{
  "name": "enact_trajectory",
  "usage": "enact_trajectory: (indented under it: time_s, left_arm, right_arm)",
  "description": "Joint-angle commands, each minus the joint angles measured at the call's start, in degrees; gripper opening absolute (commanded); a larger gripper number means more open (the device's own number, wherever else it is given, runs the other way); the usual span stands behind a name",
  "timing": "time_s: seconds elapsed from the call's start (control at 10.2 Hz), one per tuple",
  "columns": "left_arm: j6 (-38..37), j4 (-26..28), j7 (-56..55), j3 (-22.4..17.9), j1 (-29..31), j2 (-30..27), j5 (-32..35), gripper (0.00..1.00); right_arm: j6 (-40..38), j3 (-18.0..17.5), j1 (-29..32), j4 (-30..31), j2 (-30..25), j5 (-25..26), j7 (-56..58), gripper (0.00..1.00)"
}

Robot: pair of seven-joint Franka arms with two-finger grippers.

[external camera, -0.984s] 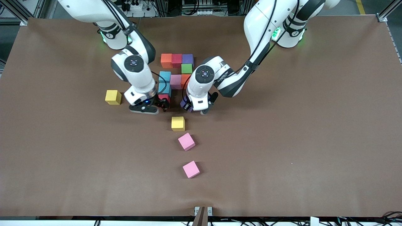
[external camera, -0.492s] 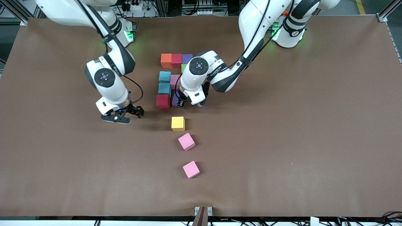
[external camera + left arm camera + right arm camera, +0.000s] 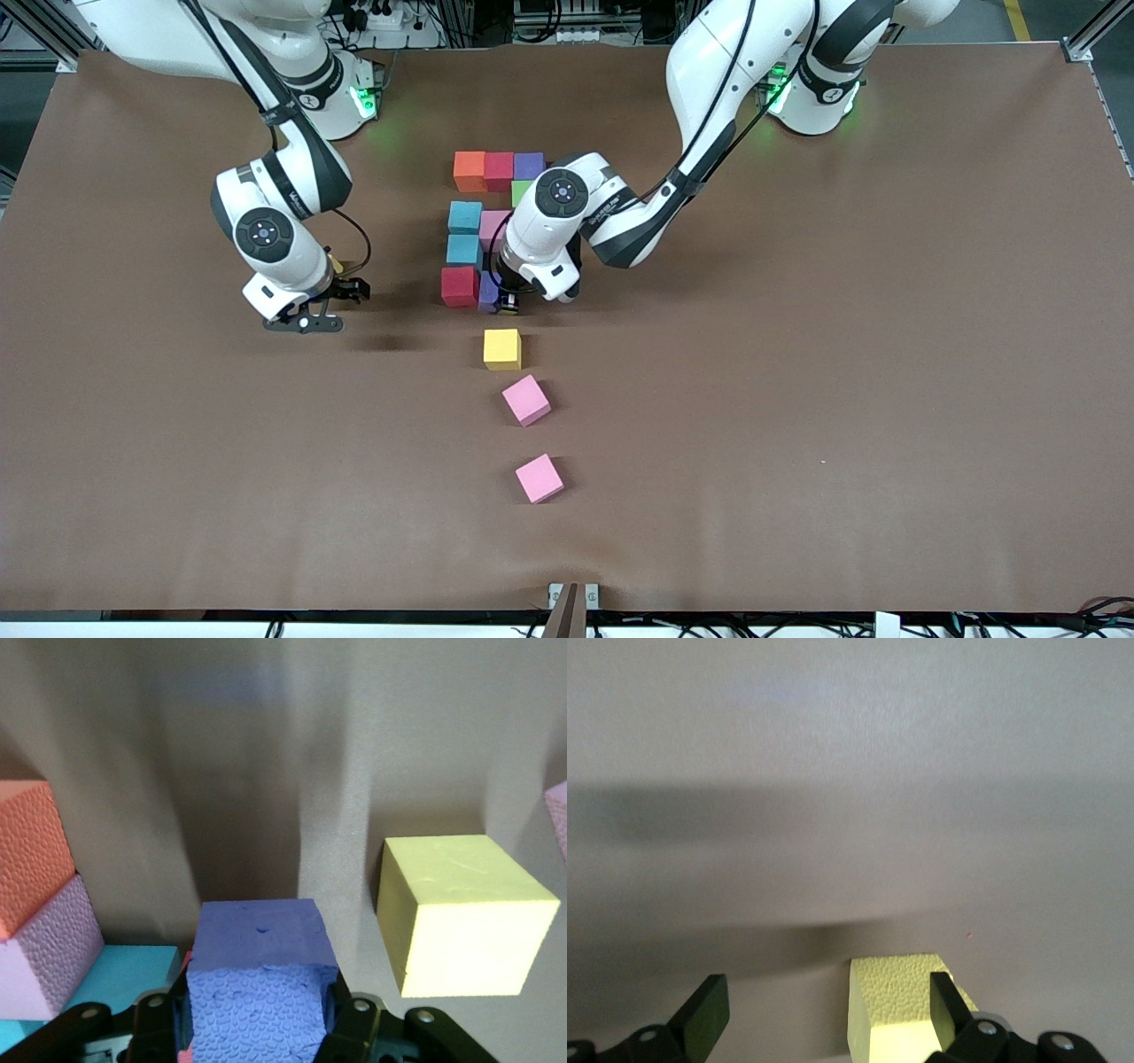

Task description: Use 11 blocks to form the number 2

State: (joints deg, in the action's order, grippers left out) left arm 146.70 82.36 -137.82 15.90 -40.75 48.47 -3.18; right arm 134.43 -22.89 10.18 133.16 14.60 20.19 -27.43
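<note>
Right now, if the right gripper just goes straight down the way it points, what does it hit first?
Probably the yellow cube sitting between the right gripper's open fingers, off toward one finger; otherwise the table.

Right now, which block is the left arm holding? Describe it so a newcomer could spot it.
Find the cluster of coloured cubes mid-table. At its edge nearest the front camera, beside the red cube, sits the purple cube, the only one clamped in the left gripper.

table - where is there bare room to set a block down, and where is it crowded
Bare table stretches toward the left arm's end, and nearer the camera than the pink cubes. Crowded: the block cluster, where the left gripper holds a purple block beside the red block.
</note>
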Motion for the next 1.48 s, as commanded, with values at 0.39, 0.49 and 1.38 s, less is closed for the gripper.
enact_trajectory:
  time_s: [0.39, 0.49, 1.38]
  left_arm:
    - [1.57, -0.1, -4.03, -1.05, -2.75, 1.1, -0.43, 0.32]
    - [1.57, -0.1, -3.95, -1.05, -2.58, 1.19, -0.17, 0.32]
    - [1.49, 3.16, -3.94, -1.14, -2.84, 0.75, 1.42, 0.44]
  right_arm:
    - [0.48, -0.75, 4.75, 4.21, -2.56, 0.64, 4.83, 1.0]
    - [0.65, -0.75, 4.76, 4.48, -2.56, 0.64, 4.84, 1.0]
    - [5.14, -0.75, 5.28, 8.44, -3.17, 0.64, 5.72, 1.0]
